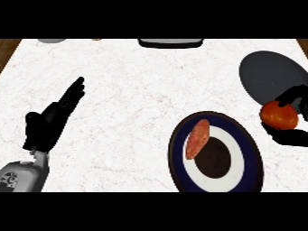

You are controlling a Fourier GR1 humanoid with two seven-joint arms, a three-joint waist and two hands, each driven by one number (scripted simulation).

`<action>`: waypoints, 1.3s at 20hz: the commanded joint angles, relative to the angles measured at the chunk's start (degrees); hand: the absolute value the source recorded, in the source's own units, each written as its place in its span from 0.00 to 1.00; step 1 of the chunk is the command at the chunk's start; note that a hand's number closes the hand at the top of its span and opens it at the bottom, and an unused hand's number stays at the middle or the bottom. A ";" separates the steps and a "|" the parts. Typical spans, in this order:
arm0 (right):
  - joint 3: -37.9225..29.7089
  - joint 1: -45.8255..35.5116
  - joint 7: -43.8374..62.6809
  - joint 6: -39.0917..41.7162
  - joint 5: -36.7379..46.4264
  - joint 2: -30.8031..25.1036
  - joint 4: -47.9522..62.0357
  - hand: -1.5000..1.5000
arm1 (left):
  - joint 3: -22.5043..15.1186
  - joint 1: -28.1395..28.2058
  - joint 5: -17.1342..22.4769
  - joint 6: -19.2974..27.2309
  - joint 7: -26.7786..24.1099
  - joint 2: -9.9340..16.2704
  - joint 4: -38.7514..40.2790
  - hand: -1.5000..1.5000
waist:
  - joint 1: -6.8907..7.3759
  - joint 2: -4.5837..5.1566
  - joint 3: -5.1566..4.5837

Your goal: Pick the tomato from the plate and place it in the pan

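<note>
The red tomato (279,115) is held in my right hand (301,118), whose fingers and thumb curl round it at the right edge of the view. It sits off the plate, between the plate's right rim and the near edge of the dark grey pan (271,72). The plate (248,149) is dark blue with a white ring and a dark centre, low in the middle right. A reddish sausage slice (198,139) lies on its left part. My left hand (53,119) rests open at the left, fingers straight and pointing up and right.
The white marble counter (129,90) has wooden strips at both sides. A dark appliance (171,43), a grey object (51,40) and a small orange item (97,39) sit along the far edge.
</note>
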 commanded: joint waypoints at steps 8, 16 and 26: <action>-7.71 -21.85 -18.02 -7.16 4.10 3.04 41.45 1.00 | 0.09 -0.03 -2.72 -0.01 -0.10 -2.41 0.15 0.50 | 0.54 0.07 0.01; -13.88 -34.98 -34.68 -11.06 3.70 0.66 69.78 1.00 | 0.83 -0.97 -1.39 -2.83 -0.52 -2.47 1.20 0.50 | 2.05 0.77 0.13; -13.57 -39.87 -26.46 -8.71 7.32 -2.99 86.10 0.00 | 0.61 -2.38 -2.38 -3.69 -1.19 -2.52 0.49 0.50 | 3.98 1.79 0.12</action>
